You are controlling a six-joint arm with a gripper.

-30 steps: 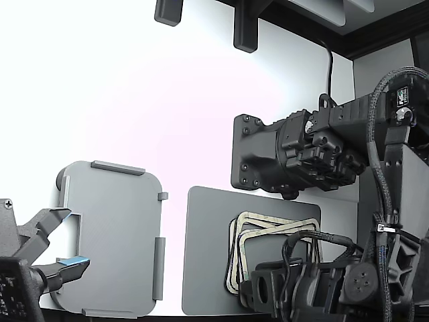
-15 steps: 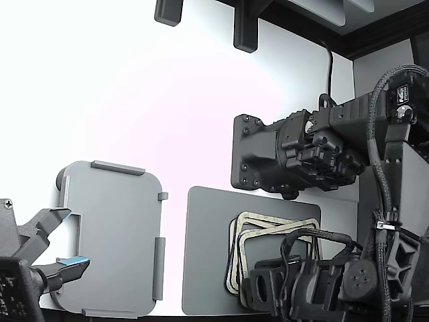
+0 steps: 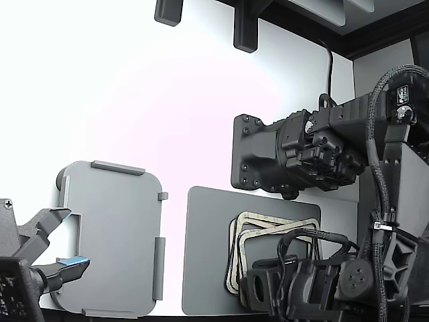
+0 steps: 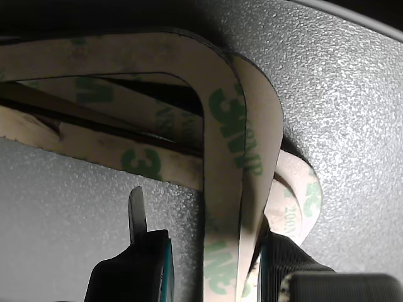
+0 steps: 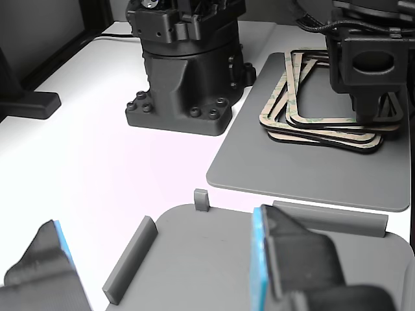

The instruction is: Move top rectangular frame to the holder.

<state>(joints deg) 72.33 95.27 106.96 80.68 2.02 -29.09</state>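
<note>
Several tan frames lie stacked askew (image 3: 268, 223) on a dark grey mat (image 3: 208, 261) at the exterior view's lower right. In the wrist view the top rectangular frame (image 4: 223, 145) shows green print, and one of its side strips runs between my fingers. My gripper (image 4: 214, 274) is open and astride that strip, with a gap at the blue-padded finger (image 4: 151, 264). In the other view my gripper (image 5: 366, 115) stands down on the stack (image 5: 318, 126). The holder (image 3: 114, 235), a light grey plate with raised tabs, lies at the exterior view's lower left and holds no frame; it also shows in the other view (image 5: 214, 259).
A black machine block (image 3: 268, 157) stands behind the mat, also in the other view (image 5: 185, 71). A second arm's open gripper with blue pads (image 3: 60, 251) hovers at the holder's near edge. Cables hang by my arm at the exterior view's right.
My arm's wrist has moved slightly up the exterior view and shifted a little to its left over the stack. The frames and the second arm have not moved.
</note>
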